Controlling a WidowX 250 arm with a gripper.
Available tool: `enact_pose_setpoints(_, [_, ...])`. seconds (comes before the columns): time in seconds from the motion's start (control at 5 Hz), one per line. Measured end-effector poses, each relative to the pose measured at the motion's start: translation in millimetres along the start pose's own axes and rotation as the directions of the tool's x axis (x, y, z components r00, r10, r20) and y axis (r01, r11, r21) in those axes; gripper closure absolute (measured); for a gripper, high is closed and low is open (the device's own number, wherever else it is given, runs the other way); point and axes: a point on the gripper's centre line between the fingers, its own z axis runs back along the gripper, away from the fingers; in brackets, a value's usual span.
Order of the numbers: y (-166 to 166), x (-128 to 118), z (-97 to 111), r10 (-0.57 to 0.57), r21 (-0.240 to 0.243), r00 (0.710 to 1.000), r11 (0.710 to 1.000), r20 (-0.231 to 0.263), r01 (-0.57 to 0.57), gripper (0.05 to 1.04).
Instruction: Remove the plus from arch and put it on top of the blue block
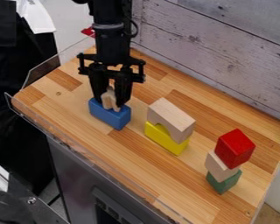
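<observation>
My gripper (pixel 110 101) hangs over the left part of the table, its fingers down at the top of the blue block (pixel 110 115). Between them, held from both sides, is the small natural-wood plus (pixel 109 99), partly hidden by the fingers. The plus is at the blue block's top face and appears to touch it. To the right, the natural-wood arch (pixel 172 119) lies on a yellow block (pixel 164 139), with nothing on top of the arch.
At the right, a red block (pixel 235 148) sits tilted on a natural-wood block (pixel 220 167), which rests on a green block (pixel 224 181). A plank wall (pixel 224 57) runs behind the wooden table (pixel 131 159), and a clear rim edges the table's left and front sides.
</observation>
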Motion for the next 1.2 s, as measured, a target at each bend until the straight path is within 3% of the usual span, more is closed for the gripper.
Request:
enact_pose_setpoints(0.2, [3,2,5,0.003,0.014,1.0,1.0,-0.002,-0.003,0.618])
enact_pose_setpoints(0.4, [4,5,-1,0.01,0.024,0.999,1.0,-0.047,-0.009,0.618])
enact_pose_setpoints(0.8, [4,1,-7,0.017,0.026,0.998,1.0,-0.068,-0.015,0.618])
enact_pose_setpoints(1.0, [3,0,-7,0.017,0.026,0.997,1.0,-0.071,-0.015,0.567])
enact_pose_setpoints(1.2, [3,-2,-10,0.029,0.018,0.995,0.999,-0.099,-0.027,0.276])
